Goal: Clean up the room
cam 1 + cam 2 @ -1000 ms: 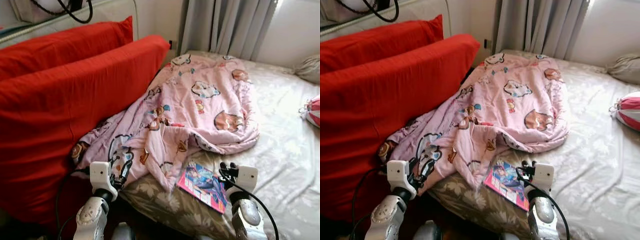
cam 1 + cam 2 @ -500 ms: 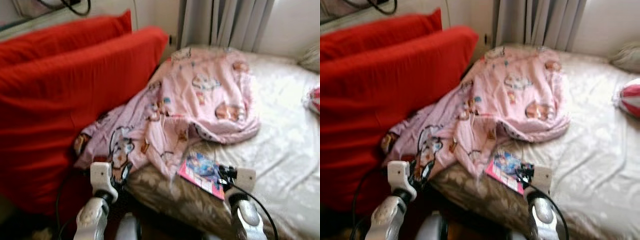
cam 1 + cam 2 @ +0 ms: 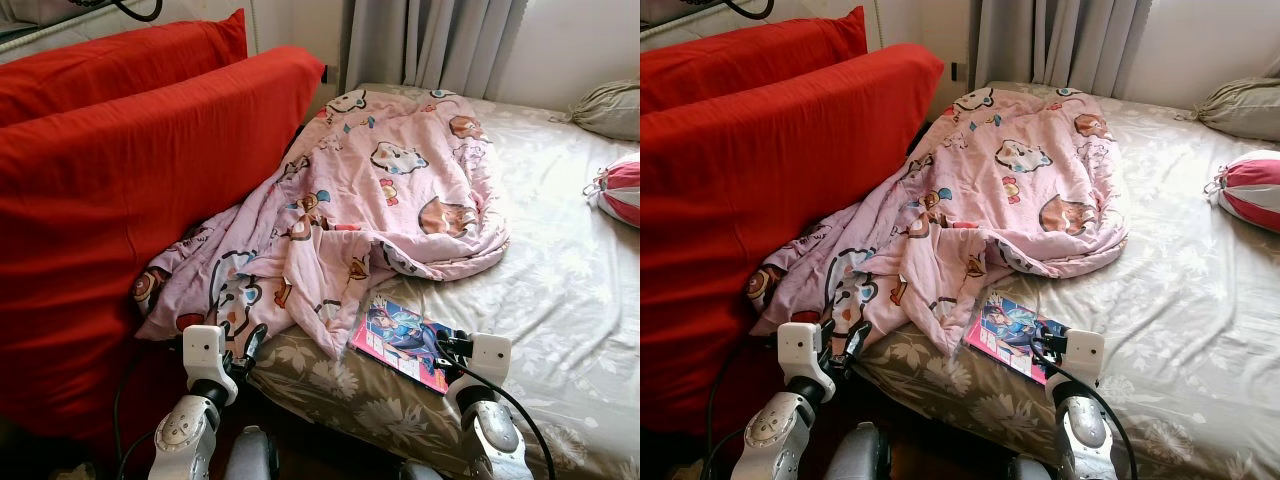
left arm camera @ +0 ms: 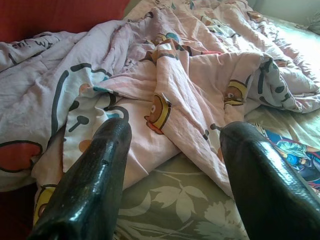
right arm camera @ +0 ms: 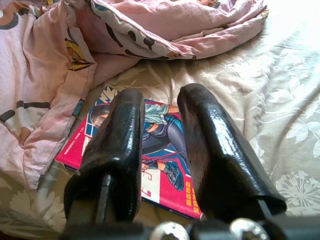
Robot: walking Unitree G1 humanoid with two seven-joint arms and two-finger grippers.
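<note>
A crumpled pink cartoon blanket (image 3: 380, 200) lies across the bed (image 3: 560, 280) and hangs over its near left edge. A colourful magazine (image 3: 400, 342) lies flat by the bed's near edge, one corner tucked under the blanket. My left gripper (image 3: 252, 345) is open and wide apart, low at the bed's edge, facing the blanket's hanging fold (image 4: 165, 100). My right gripper (image 3: 447, 348) hovers just short of the magazine (image 5: 160, 145); its fingers (image 5: 120, 130) stand a narrow gap apart with nothing between them.
Two big red cushions (image 3: 120, 180) stand upright along the bed's left side. A red-and-white striped bolster (image 3: 622, 190) and a grey pillow (image 3: 610, 108) lie at the far right. Grey curtains (image 3: 430, 45) hang behind the bed.
The whole picture shifted, so the camera moved; the bed now sits a little closer and more of its right side shows. Both arms keep their pose, holding nothing.
</note>
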